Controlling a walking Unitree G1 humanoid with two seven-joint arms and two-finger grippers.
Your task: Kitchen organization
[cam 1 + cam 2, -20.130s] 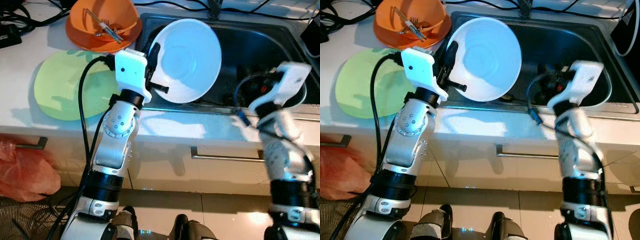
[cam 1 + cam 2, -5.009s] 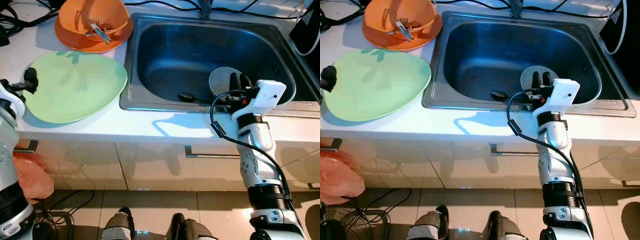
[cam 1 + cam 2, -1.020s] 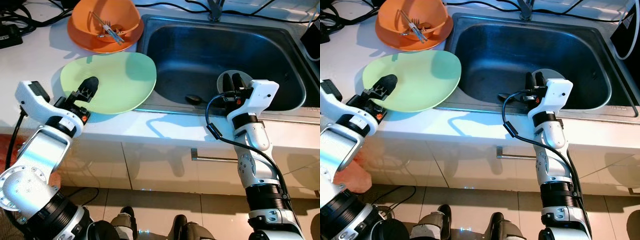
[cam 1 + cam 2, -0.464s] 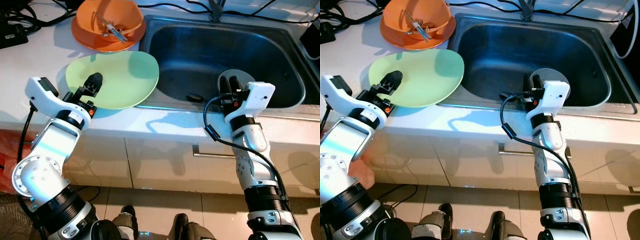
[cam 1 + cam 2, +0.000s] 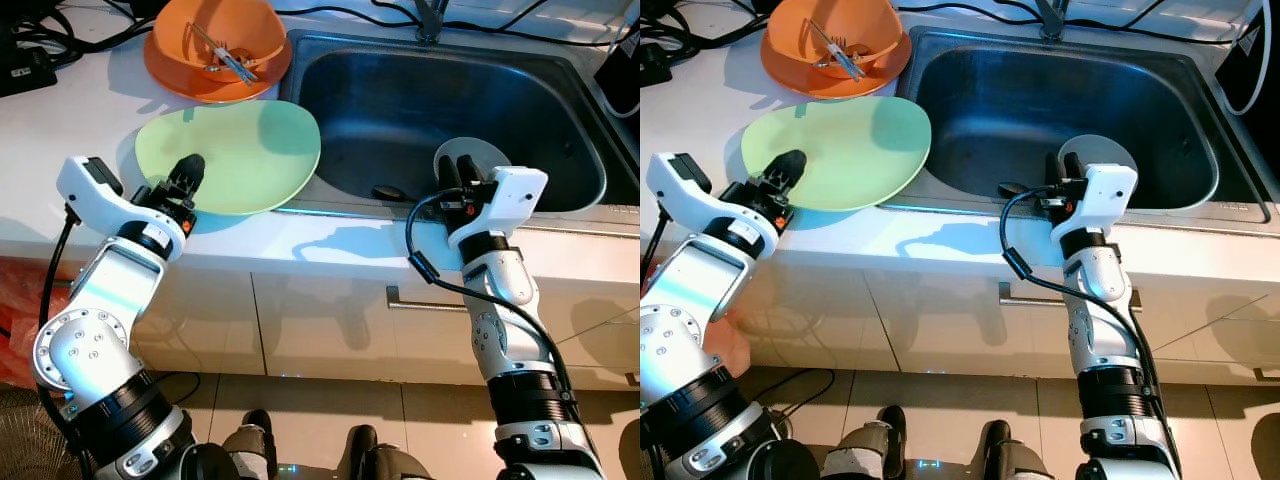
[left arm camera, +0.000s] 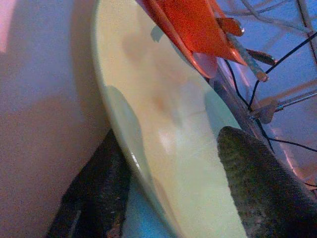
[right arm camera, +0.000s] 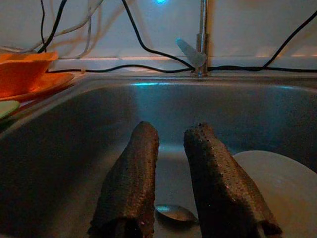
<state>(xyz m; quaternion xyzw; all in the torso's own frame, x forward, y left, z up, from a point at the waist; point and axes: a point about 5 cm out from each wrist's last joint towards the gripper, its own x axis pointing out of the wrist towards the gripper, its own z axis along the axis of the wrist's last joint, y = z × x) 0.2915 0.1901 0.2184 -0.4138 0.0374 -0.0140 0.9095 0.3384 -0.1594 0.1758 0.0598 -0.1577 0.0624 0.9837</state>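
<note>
A pale green plate (image 5: 250, 145) lies on the white counter, its right edge over the sink's left rim. My left gripper (image 5: 184, 174) is open astride the plate's near-left edge; in the left wrist view one finger (image 6: 99, 188) is under the rim and the other finger (image 6: 257, 178) on top of the plate (image 6: 168, 124). My right gripper (image 5: 456, 172) hangs over the sink's front right part, open by a narrow gap, holding nothing. Past its fingers (image 7: 131, 178) lie a spoon (image 7: 173, 213) and a white bowl (image 7: 282, 188).
An orange bowl (image 5: 190, 45) holding cutlery stands on the counter just behind the plate. The steel sink (image 5: 400, 90) has a tap (image 7: 200, 34) at its back. Black cables run along the back wall. Drawer fronts with a handle (image 5: 430, 302) lie below the counter.
Since five seconds ago my left gripper has come astride the plate's edge and the plate has moved right, onto the sink rim. In the last second it shifted slightly further. The right gripper has moved a little.
</note>
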